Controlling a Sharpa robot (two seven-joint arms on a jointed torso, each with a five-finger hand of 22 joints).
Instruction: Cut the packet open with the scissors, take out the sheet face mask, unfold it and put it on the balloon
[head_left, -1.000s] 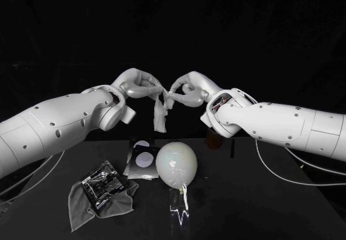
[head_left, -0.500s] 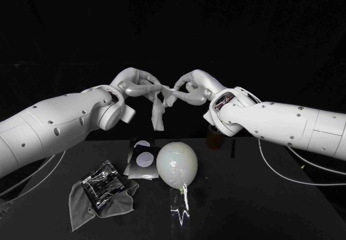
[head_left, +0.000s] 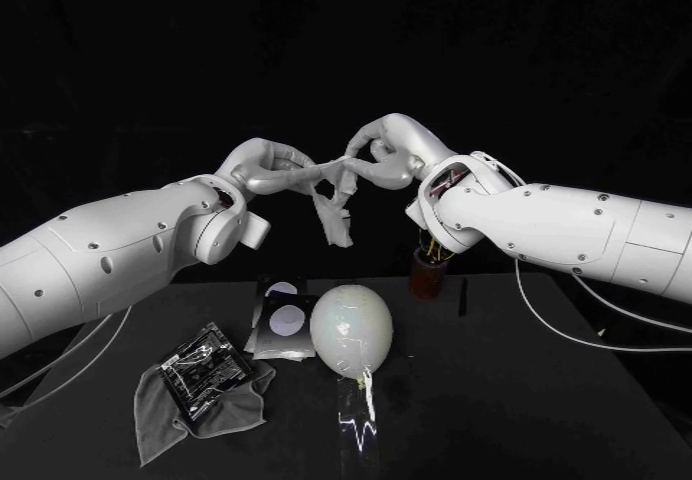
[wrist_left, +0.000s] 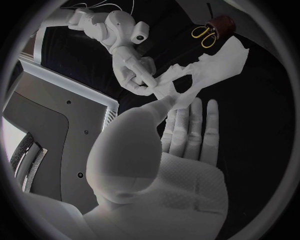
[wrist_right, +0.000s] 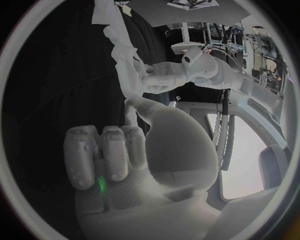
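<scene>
I hold the crumpled white sheet face mask (head_left: 333, 215) pinched between my left hand (head_left: 271, 172) and right hand (head_left: 382, 160), hanging well above the pale egg-shaped balloon (head_left: 352, 328). If I pull apart unevenly, I judge the thin sheet could tear or slip out of one pinch.

Crumpled white sheet mask (head_left: 333, 215) aloft; pale balloon (head_left: 352, 330) below

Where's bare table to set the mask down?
Bare: table right of the balloon, in front of the scissors cup. Crowded: left of the balloon, where the silver packet and grey cloth lie; clear film lies in front of it.
</scene>
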